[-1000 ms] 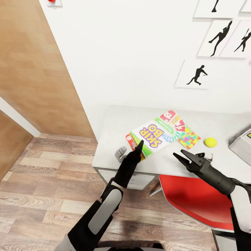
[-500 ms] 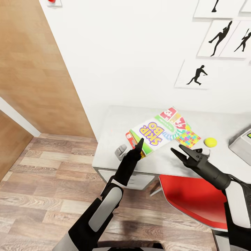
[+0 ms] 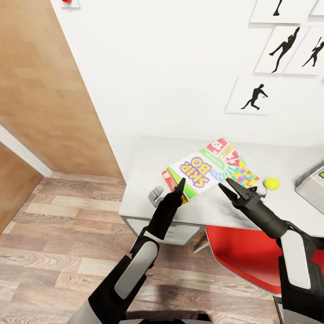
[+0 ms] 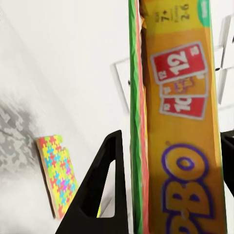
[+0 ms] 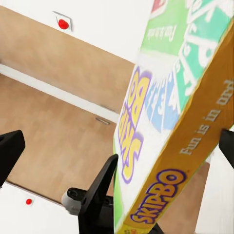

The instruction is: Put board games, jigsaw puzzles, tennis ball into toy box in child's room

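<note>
Skip-Bo box [image 3: 198,171] edge pinched by left pincer [image 3: 180,191]; right pincer [image 3: 230,189] gapes beside it.

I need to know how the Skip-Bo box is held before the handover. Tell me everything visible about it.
The Skip-Bo box is a flat printed game box with a white and green lid, purple lettering and orange-yellow sides. The left gripper is clamped on its near corner, tilting it over the table. The open right gripper has a finger on either side of its edge.

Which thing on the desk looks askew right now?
The Skip-Bo box is tilted up off the table, pinched at its near corner by the left gripper, partly covering the jigsaw puzzle. Nothing looks spilled or damaged.
</note>
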